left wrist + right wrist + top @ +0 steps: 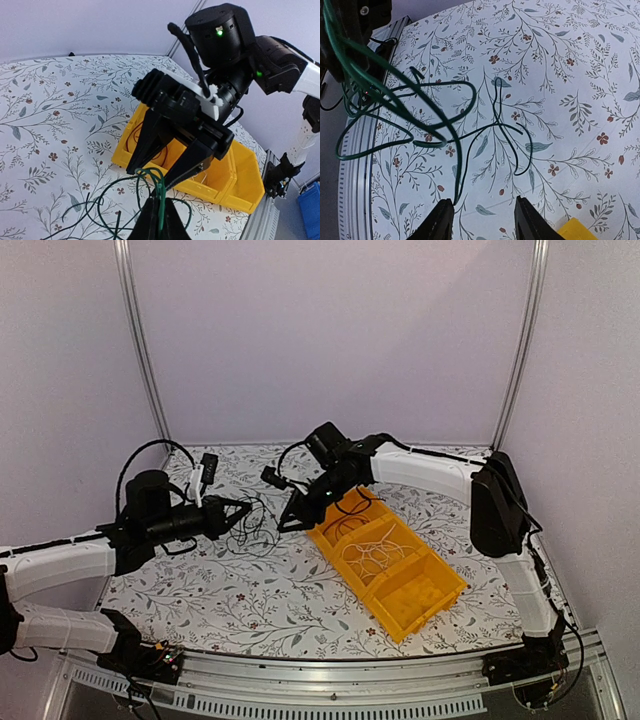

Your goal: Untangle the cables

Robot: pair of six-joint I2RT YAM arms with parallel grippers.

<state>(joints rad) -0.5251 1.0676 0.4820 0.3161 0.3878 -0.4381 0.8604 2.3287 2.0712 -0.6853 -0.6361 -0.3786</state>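
A tangle of thin dark green cables [250,533] hangs over the floral table between the two grippers. My left gripper [244,508] [159,212] is shut on a strand of the green cable [161,187], which rises in a loop from its tips. My right gripper [287,524] [152,176] [485,220] hangs open just above that loop. One strand of the cable [456,150] runs up to its left fingertip [443,212], and nothing is pinched between the fingers. A reddish-brown cable [350,508] and a white cable [375,550] lie coiled in the yellow bin [432,612].
The yellow bin [245,170] has three compartments and stands right of the tangle, close under the right arm. A small black and white device [204,472] sits on my left gripper. An aluminium rail [330,690] runs along the near table edge. Enclosure walls stand on three sides.
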